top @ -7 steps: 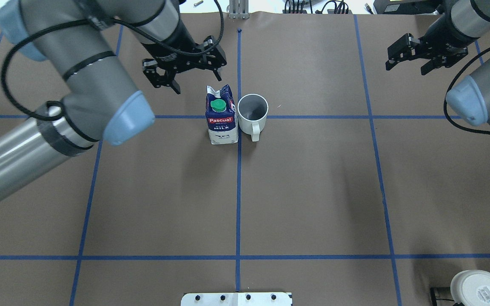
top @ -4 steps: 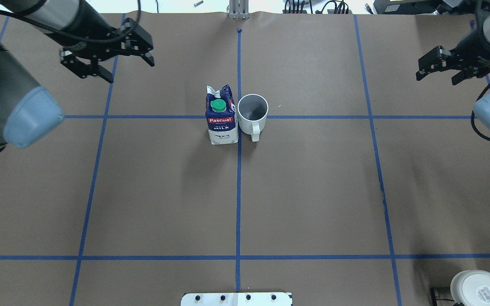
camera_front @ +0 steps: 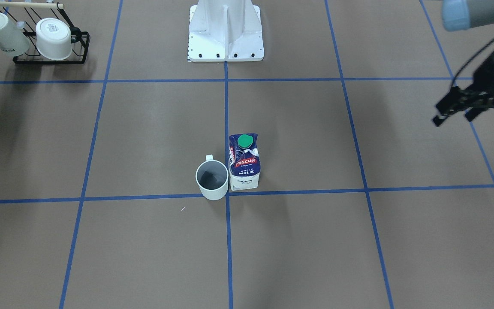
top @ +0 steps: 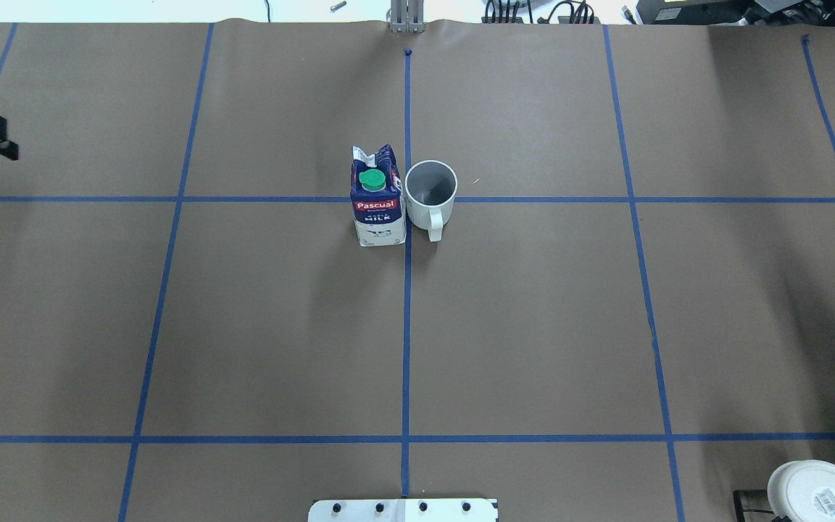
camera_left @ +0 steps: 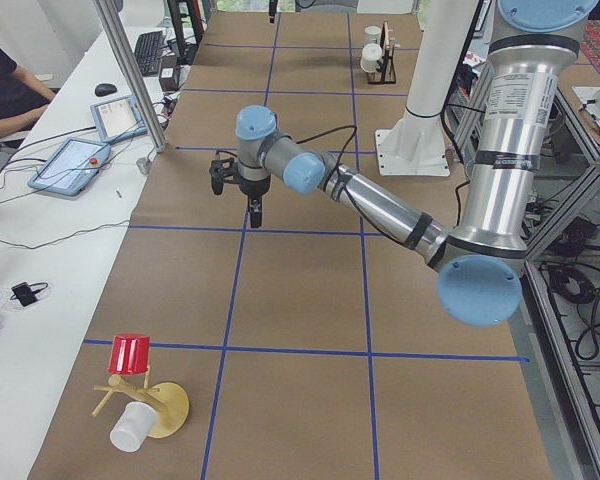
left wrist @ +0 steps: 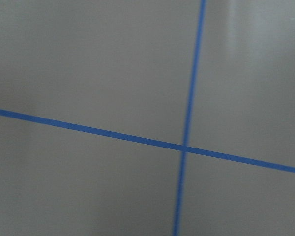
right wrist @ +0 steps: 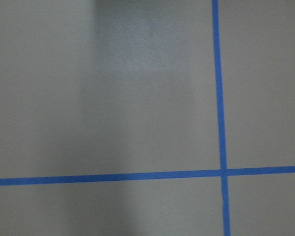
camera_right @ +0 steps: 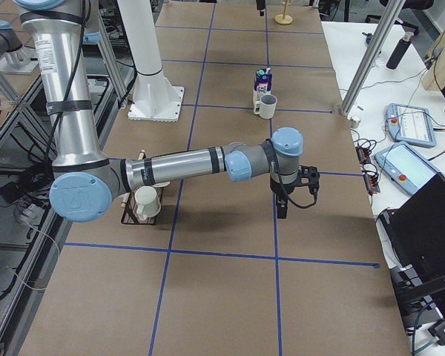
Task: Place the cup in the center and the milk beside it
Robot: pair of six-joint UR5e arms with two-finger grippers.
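the cup is standing upright near the middle of the table, just right of the centre line of blue tape in the overhead view. its mouth is facing up, its grey inside is showing a darker patch at the bottom, and its handle is pointing toward the near edge. the milk is standing upright just beside it on the left, green cap on top and lettering facing the near side (whether carton and cup are actually touching i cannot tell).

in the front-facing view a black wire rack is sitting at the far left corner, carrying a lettered mug and a wide white cup, the mug tipped and the cup upside down. at the table's left end a red cup and a small white cup are hanging on a wooden stand.

the left arm is reaching out low across the table, its wrist bent so the left gripper is pointing down, hanging above the paper well apart from cup and milk; its fingers are spread and holding nothing. the right arm is stretching out nearly level over the other end, and the right gripper is pointing down over the paper beside a tape line; how its fingers are standing i cannot tell. both wrist cameras are showing only brown paper and crossing blue tape.
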